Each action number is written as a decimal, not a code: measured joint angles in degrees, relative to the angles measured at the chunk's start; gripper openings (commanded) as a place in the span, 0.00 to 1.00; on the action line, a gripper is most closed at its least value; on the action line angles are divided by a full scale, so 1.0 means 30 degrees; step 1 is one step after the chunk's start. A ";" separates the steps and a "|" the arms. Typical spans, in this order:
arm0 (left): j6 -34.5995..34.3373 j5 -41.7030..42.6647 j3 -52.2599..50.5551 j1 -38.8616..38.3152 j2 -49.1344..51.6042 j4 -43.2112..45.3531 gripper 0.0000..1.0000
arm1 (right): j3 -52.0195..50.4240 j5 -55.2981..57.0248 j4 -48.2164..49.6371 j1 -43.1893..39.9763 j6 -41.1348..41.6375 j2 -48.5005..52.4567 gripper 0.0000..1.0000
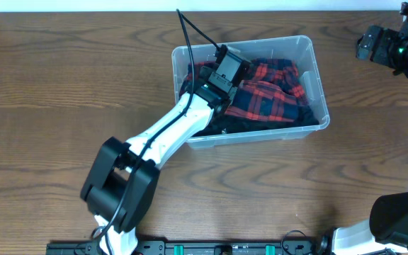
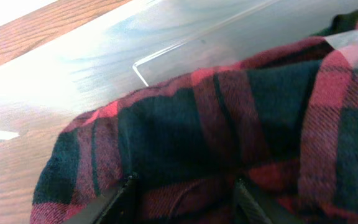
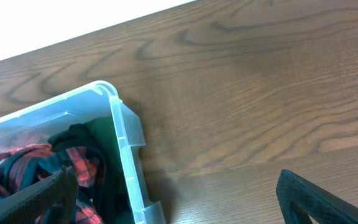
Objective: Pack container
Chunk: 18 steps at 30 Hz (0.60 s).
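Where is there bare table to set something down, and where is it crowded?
Bare table: left of the container; in front of it, between the left arm and right arm's base; a narrower strip between container and right gripper. Crowded: inside the container, plaid cloth plus the left gripper.

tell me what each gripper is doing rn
left gripper: jaws closed on the plaid cloth inside the container
right gripper: jaws open, empty

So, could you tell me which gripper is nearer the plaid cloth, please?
Left. The left gripper is down inside the bin, its fingers straddling the cloth. The right gripper hangs open over the table, beyond the bin's corner.
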 measured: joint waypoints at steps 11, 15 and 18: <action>-0.0073 -0.1617 -0.0495 -0.0466 -0.7490 -0.0925 0.98 | 0.0000 0.0000 0.0000 0.0000 0.0000 0.0000 0.99; -0.0073 -0.2368 -0.0495 -0.0459 -1.0273 -0.1122 0.98 | 0.0000 0.0000 0.0000 0.0000 0.0000 0.0000 0.99; 0.0357 -0.2601 -0.0474 -0.0459 -1.1526 -0.2324 0.98 | 0.0000 0.0000 0.0007 0.0000 0.0000 0.0000 0.99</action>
